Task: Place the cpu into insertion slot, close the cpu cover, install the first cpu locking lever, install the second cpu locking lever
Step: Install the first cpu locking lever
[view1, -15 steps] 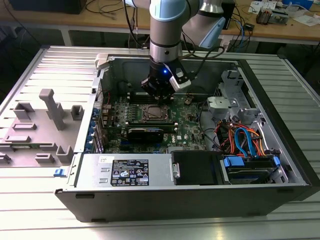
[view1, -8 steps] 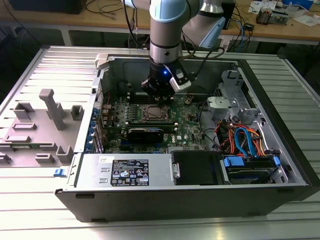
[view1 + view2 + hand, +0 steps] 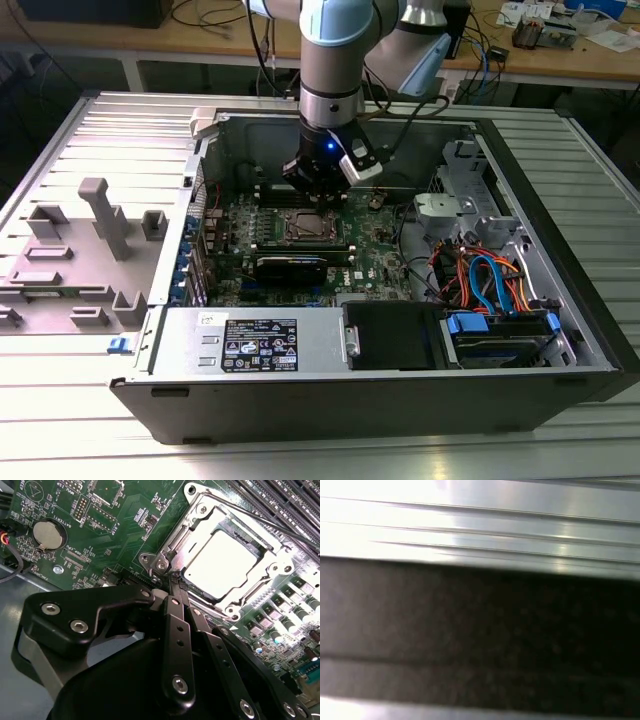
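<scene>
In the second wrist view the silvery cpu (image 3: 217, 565) lies flat in the insertion slot (image 3: 161, 564). The cpu cover (image 3: 252, 591) is down around the cpu as a metal frame. A thin locking lever rod (image 3: 280, 527) runs along one side of the socket. My gripper (image 3: 175, 583) is shut, its black fingertips pressed together at a corner of the socket, touching or just above it. Whether they pinch a lever end is hidden. In the exterior view the gripper (image 3: 318, 190) hangs just behind the socket (image 3: 305, 228) on the green motherboard (image 3: 380, 250).
The open computer case (image 3: 300, 400) lies on a ribbed metal table (image 3: 60, 400). Memory slots (image 3: 295, 500) and a coin battery (image 3: 48, 534) flank the socket. Drive cages and coloured cables (image 3: 490, 280) fill the exterior view's right. Grey fixtures (image 3: 105, 215) stand at its left.
</scene>
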Robot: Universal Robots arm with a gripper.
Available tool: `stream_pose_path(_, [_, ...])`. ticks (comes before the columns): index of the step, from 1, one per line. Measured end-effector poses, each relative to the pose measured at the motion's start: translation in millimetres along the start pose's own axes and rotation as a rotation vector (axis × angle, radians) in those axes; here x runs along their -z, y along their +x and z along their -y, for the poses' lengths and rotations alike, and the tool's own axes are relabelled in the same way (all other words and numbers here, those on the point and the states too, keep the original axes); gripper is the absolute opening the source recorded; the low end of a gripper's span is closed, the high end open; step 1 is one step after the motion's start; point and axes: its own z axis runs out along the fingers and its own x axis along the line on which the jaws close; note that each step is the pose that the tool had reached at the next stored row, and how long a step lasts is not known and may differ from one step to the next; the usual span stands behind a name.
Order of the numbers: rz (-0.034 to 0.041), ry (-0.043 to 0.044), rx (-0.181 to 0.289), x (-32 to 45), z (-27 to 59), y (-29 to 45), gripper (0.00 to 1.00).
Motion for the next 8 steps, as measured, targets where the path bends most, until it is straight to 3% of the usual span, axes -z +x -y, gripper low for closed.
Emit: stream_pose_path(8, [0.0011,-0.0095,0.0,-0.3,-2.4,-0.5,0.11])
